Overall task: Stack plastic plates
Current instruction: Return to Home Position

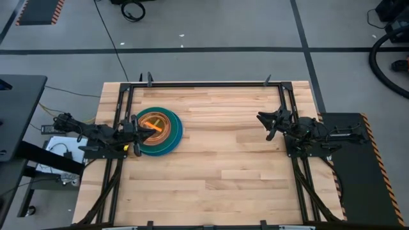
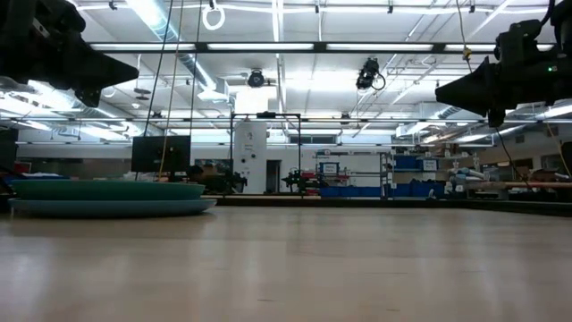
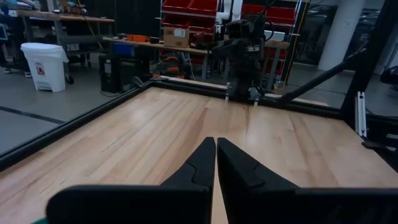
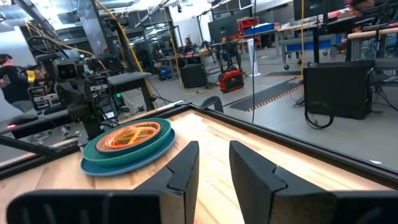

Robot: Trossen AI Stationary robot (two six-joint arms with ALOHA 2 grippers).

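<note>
The plastic plates (image 1: pixel 158 131) sit in one stack on the table's left part. A large blue plate is at the bottom with a teal one on it, then brown, and narrow orange and lime strips on top. The stack also shows in the low view (image 2: pixel 107 198) and the right wrist view (image 4: pixel 127 145). My left gripper (image 1: pixel 148 126) hovers over the stack's left side, raised clear of it, with its fingers (image 3: pixel 216 157) shut on nothing. My right gripper (image 1: pixel 266 121) waits above the table's right part, fingers open (image 4: pixel 214 163), pointing toward the stack.
A black metal frame (image 1: pixel 211 84) runs along the table's far edge and both sides. Bare wood (image 1: pixel 223 153) lies between the stack and the right arm. In the low view both arms, the left arm (image 2: pixel 63 49) and the right arm (image 2: pixel 500 80), hang well above the tabletop.
</note>
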